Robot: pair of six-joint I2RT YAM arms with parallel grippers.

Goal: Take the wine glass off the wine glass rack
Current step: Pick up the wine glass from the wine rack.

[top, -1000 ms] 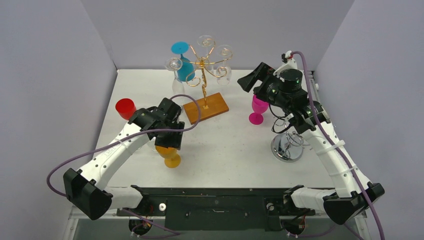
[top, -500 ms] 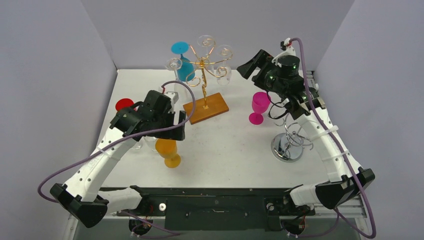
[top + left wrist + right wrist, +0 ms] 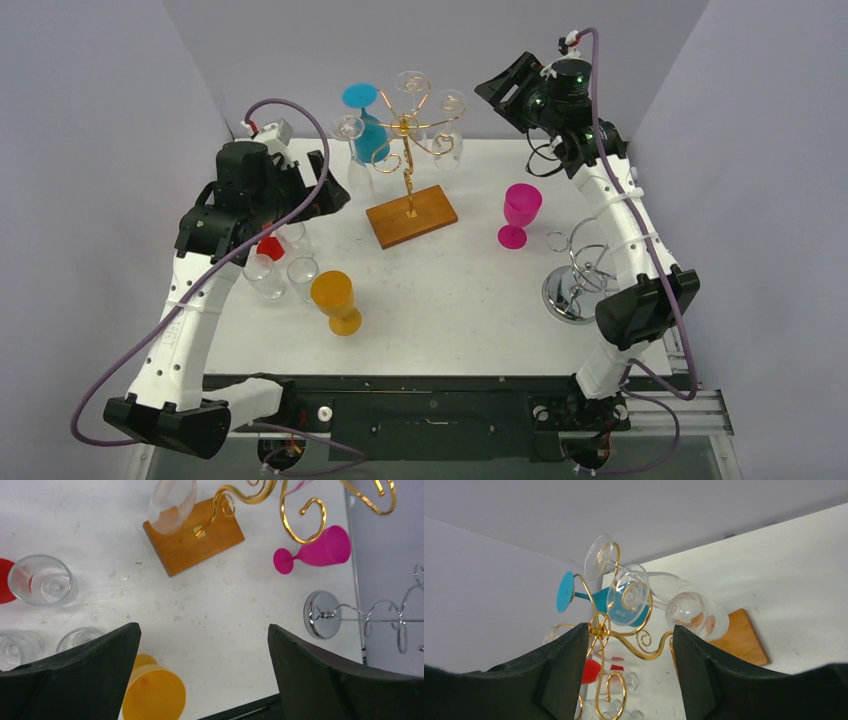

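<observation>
The wine glass rack (image 3: 405, 150) is a gold wire stand on a brown wooden base (image 3: 411, 216) at the back middle. A blue wine glass (image 3: 368, 140) and three clear wine glasses, one of them (image 3: 446, 148), hang upside down from its arms. My left gripper (image 3: 328, 194) is open and empty, raised left of the rack; its view (image 3: 203, 627) looks down on the base (image 3: 195, 535). My right gripper (image 3: 500, 85) is open and empty, high and right of the rack top. In its view (image 3: 630, 630) the gold hub (image 3: 599, 630), blue glass (image 3: 596, 597) and a clear glass (image 3: 696, 612) lie just ahead.
A pink glass (image 3: 519, 212) stands right of the base. A chrome stand (image 3: 577, 285) is at the right. An orange glass (image 3: 337, 300), several clear glasses (image 3: 268, 275) and a red one (image 3: 270, 247) stand at the left. Grey walls enclose the table.
My left arm rose from over the orange glass and swung back-left, beside the rack. My right arm lifted up and back, away from the pink glass, to the height of the rack top.
</observation>
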